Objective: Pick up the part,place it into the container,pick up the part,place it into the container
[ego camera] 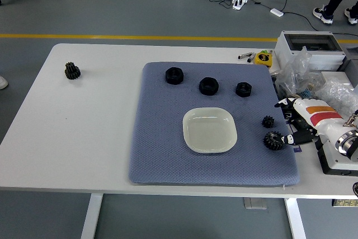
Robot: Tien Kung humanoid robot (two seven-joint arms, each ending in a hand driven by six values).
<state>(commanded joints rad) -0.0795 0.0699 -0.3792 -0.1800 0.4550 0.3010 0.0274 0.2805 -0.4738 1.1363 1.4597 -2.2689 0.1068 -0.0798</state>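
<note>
Centrally on the white counter point(84, 138) a blue-grey mat point(162, 155) is spread, and a pale square container point(210, 130) with rounded corners is seen on it, with nothing in it. Five dark parts are laid on the mat around the container: a large nut point(174, 75) at about eleven o'clock from it, a second large nut point(208, 85) at twelve o'clock, a smaller nut point(243, 89) at one o'clock, a small gear point(268, 121) at three o'clock, and a larger gear point(273, 140) at about four o'clock, close to the mat's right edge. A further gear point(72, 71) is left off the mat, well apart at ten o'clock on the bare counter. The right hand point(299, 122) is brought in from the right side, at three o'clock from the container, just beside the two gears. Its black fingers point(292, 138) are held apart and slightly bent, pointing towards the larger gear; nothing is gripped by them, and whether a fingertip touches that gear cannot be told. Plastic bags point(302, 76) and a grey box point(309, 46) are piled at two o'clock on the counter's far right.
</note>
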